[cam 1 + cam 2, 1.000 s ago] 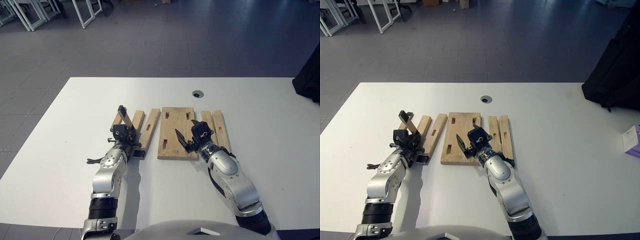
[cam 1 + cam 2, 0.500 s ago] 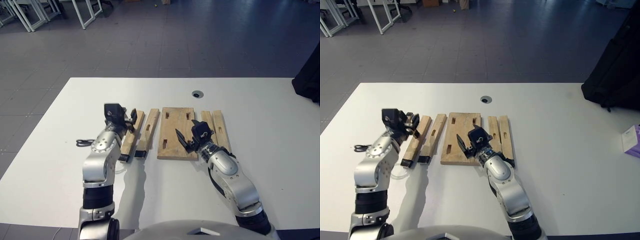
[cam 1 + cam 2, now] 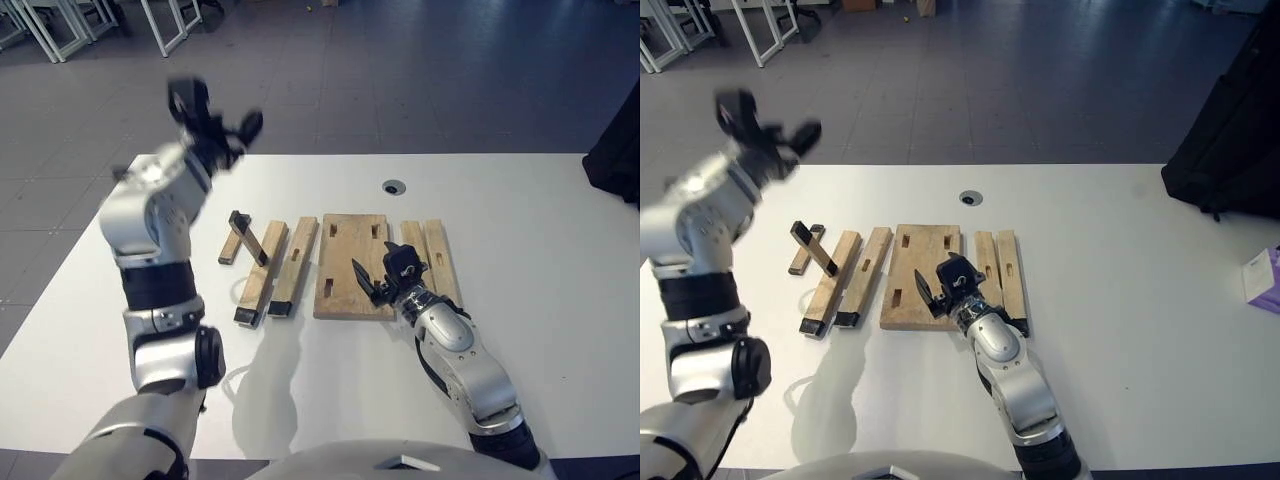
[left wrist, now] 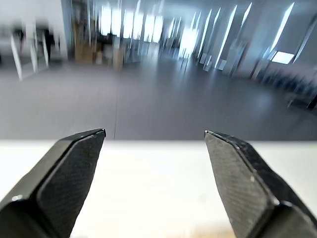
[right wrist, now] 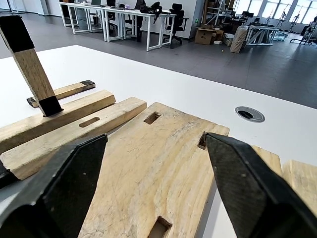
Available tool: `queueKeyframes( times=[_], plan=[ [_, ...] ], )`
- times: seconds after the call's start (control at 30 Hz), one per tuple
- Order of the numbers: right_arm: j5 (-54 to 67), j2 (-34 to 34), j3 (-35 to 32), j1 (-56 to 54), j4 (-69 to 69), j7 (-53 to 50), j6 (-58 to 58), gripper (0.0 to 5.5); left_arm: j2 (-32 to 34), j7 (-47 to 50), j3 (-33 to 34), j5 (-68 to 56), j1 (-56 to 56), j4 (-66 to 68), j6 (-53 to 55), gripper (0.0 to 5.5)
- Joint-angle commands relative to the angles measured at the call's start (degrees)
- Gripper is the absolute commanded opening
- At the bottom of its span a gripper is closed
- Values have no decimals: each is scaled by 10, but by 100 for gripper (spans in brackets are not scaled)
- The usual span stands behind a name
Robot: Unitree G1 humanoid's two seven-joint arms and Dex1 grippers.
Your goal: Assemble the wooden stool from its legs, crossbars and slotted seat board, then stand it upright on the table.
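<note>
The slotted seat board lies flat mid-table. Two legs lie side by side to its left, and two more legs lie to its right. A short crossbar rests flat beside the left legs; a second, black-tipped crossbar stands up out of the outer leg. My left gripper is open, raised high over the table's far left edge, holding nothing. My right gripper is open, low over the board's near right corner, its fingers hovering above the board.
A round cable grommet sits in the tabletop beyond the board. A black bag stands off the table's right side, and a small purple-and-white box is at the right edge. White table spreads right and in front.
My left arm has lifted off the left legs and swung up and away to the far left. The black-tipped crossbar stays standing up in the outer leg. The right arm has kept still.
</note>
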Motion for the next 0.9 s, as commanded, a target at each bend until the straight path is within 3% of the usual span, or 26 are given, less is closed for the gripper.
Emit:
queueKeyframes(
  times=[0.03, 0.27, 0.37, 0.5, 0.6, 0.73, 0.9],
  plan=[
    [-1, 2, -6, -16, 9, 2, 1, 361, -14, -14, -21, 20, 65, 58, -44, 370],
    [0, 5, -6, -15, 12, 1, 1, 361, 3, -9, 21, -34, -48, -18, -35, 370],
    [-1, 4, -6, -7, 4, -2, 4, 361, 14, -2, 39, -58, -49, -105, -4, 418],
    [-3, 4, -8, 14, -14, -10, 10, 361, 3, -9, 24, -76, 147, -323, 8, 472],
    [-6, 5, -9, 32, -26, -20, 12, 361, -10, -54, 10, -94, 328, -400, -25, 472],
    [-5, 3, -8, 39, -29, -21, 12, 361, 18, -134, 13, -58, 540, -374, -114, 472],
    [-6, 1, -6, 49, -36, -22, 13, 361, 72, -198, 1, 2, 623, -293, -203, 472]
  ],
)
